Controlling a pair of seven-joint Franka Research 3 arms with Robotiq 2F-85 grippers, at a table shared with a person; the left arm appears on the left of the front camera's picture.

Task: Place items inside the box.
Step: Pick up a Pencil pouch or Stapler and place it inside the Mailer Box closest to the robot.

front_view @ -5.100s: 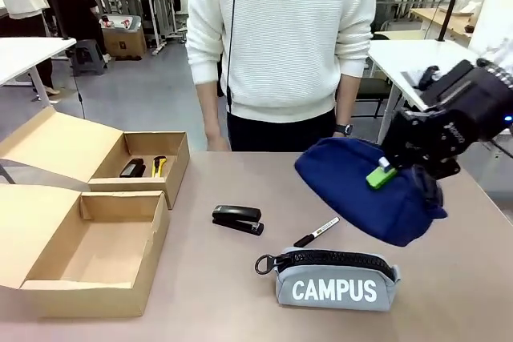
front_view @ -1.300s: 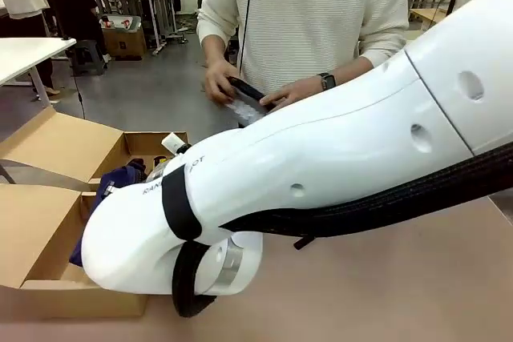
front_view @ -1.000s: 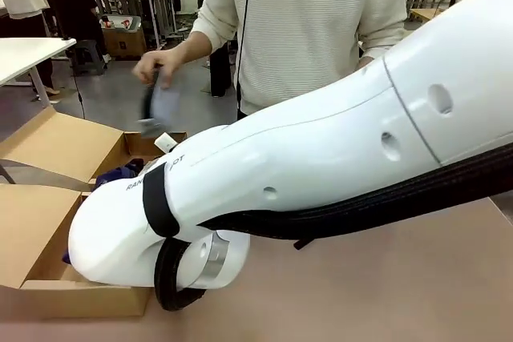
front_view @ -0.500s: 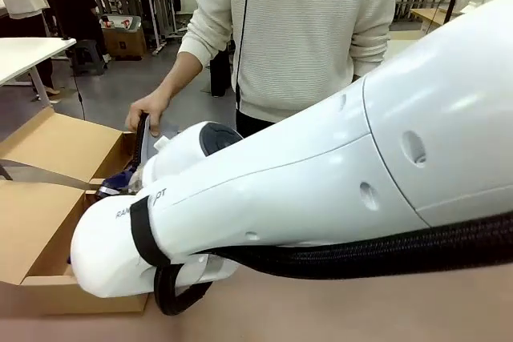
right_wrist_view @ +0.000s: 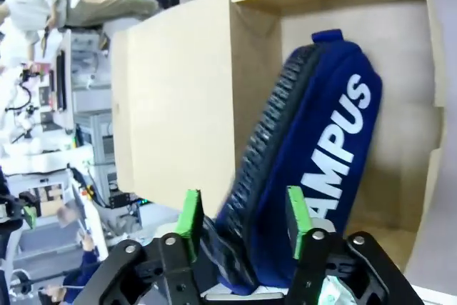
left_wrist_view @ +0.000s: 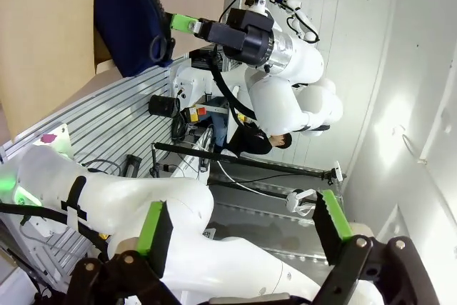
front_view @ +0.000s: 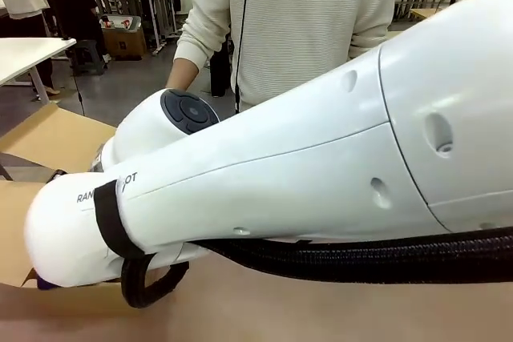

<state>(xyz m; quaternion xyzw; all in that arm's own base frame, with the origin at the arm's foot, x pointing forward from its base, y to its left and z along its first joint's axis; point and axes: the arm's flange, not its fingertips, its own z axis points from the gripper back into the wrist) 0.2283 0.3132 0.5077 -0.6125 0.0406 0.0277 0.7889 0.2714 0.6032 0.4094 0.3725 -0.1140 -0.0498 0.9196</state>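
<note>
Off to the robot's left, the left gripper (left_wrist_view: 243, 223) is held in the air, its green pads (left_wrist_view: 153, 223) wide apart with nothing between them. Farther along, at the left edge of the front view, the open cardboard box (front_view: 56, 138) sits on the tan worktop (front_view: 321, 302), and the right arm (front_view: 321, 158) reaches across the middle to it. Inside the box the navy pouch (right_wrist_view: 314, 148) stands tilted on one end, showing its zip edge and white lettering that reads "AMPUS". The right gripper (right_wrist_view: 243, 223) straddles the pouch's near end, jaws apart, with a gap at one pad. Behind the arm, the person's hand (front_view: 181, 78) hangs below a cream sweater sleeve.
</note>
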